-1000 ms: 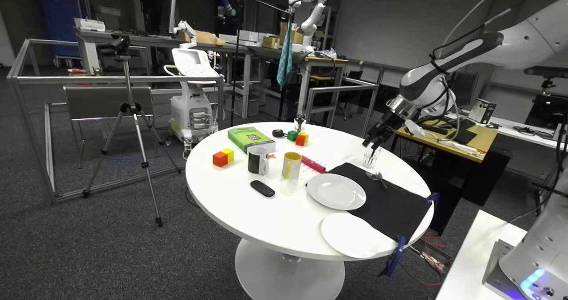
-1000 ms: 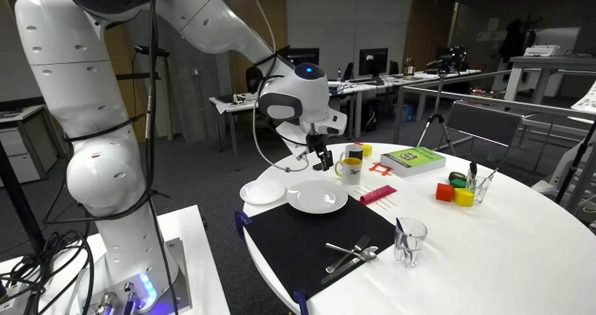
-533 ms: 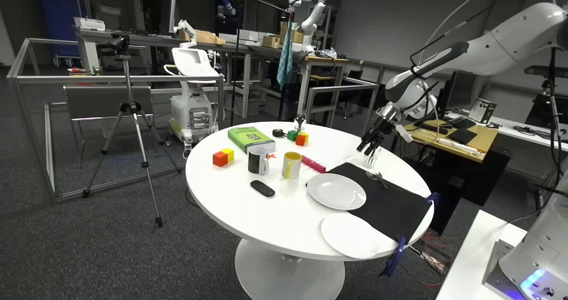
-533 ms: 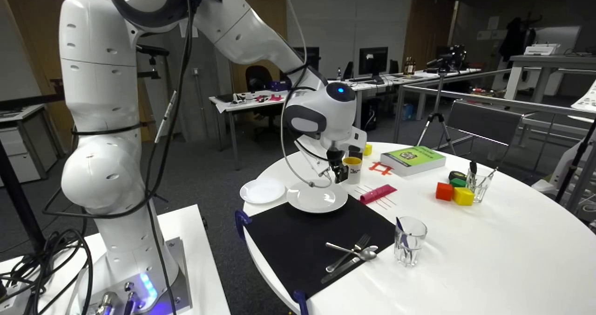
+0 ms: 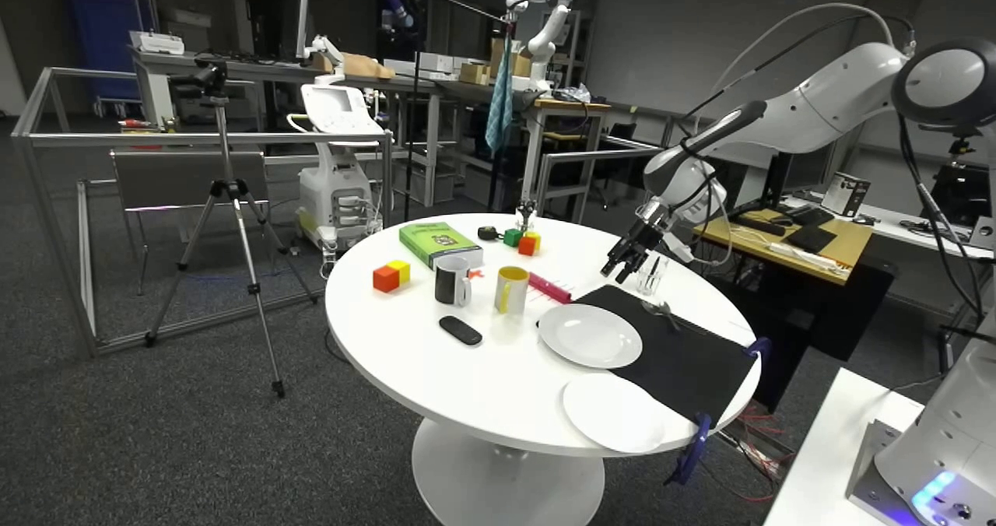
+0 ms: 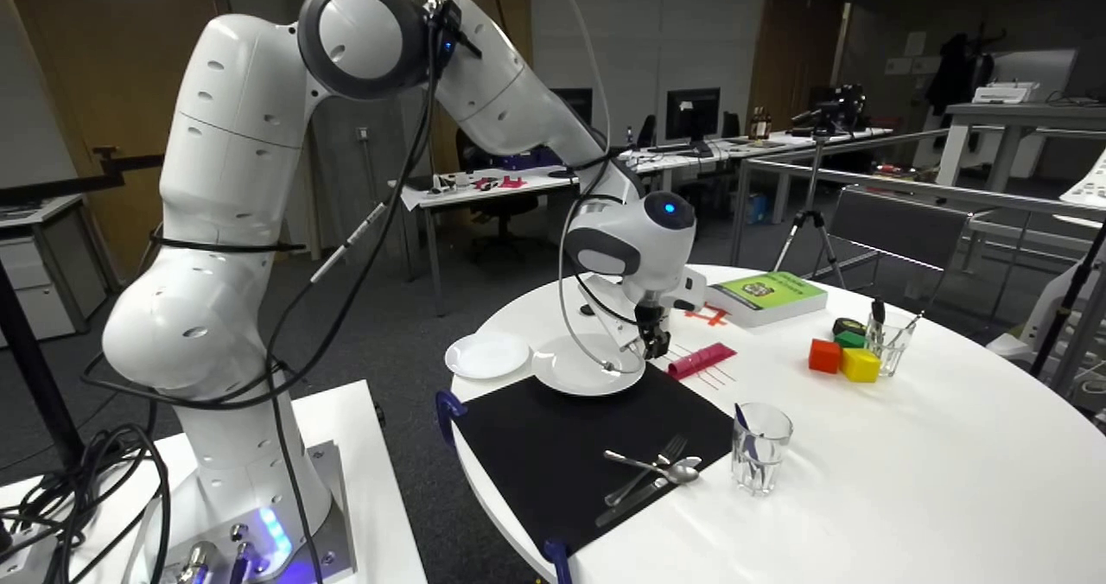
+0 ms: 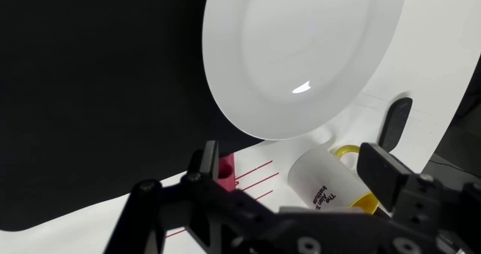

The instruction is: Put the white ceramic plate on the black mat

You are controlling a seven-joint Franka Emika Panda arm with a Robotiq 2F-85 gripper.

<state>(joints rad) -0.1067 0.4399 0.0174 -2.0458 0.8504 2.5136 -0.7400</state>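
Wrist view, left to right: black mat (image 7: pixel 94 96), flat, matte, one corner rounded. Pink tube (image 7: pixel 228 183), hollow-ended, partly hidden. Gripper (image 7: pixel 288 148) released, jaws spread wide, above the smooth white tabletop (image 7: pixel 439 51). White ceramic plate (image 7: pixel 300 55), glossy, round, shallow, rim slightly raised; lies across the mat's edge, partly over tabletop, apart from the gripper. White mug (image 7: pixel 321 177), cylindrical, black lettering, yellow interior and handle. Black oblong object (image 7: pixel 396 123), ends rounded.

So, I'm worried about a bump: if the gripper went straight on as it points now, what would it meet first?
The gripper would probably meet the white ceramic plate first, near the rim ahead of its open jaws. Depth is unclear; the black mat alongside might come sooner.
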